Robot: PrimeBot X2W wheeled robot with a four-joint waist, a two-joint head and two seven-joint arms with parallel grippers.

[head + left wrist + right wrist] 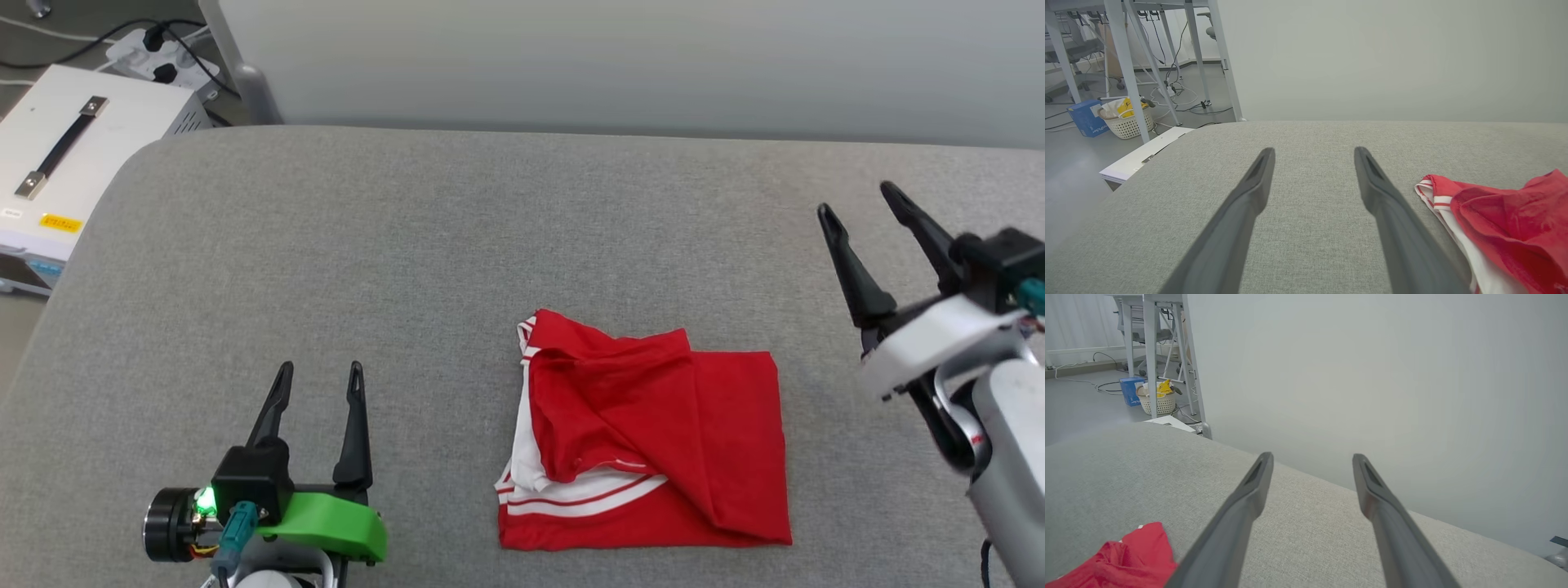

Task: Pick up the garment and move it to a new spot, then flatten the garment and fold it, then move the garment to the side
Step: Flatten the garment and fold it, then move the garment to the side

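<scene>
The garment (pixel 653 433), a red T-shirt with white sleeves and striped trim, lies folded into a rough square on the grey padded surface (pixel 408 245), right of centre near the front. Its lettering is hidden. My left gripper (pixel 320 374) is open at the lower left, well clear of the garment (pixel 1506 220), which lies to the right of its fingers. My right gripper (pixel 857 200) is open at the right edge, raised and beyond the garment's far right corner. A red corner of the garment (pixel 1122 559) sits at the lower left of the right wrist view.
A white box with a black handle (pixel 73 155) and a power strip (pixel 163 57) sit on the floor past the surface's left end. A pale wall (pixel 612 57) runs behind. A basket (pixel 1126 120) and table legs (pixel 1122 61) stand further off.
</scene>
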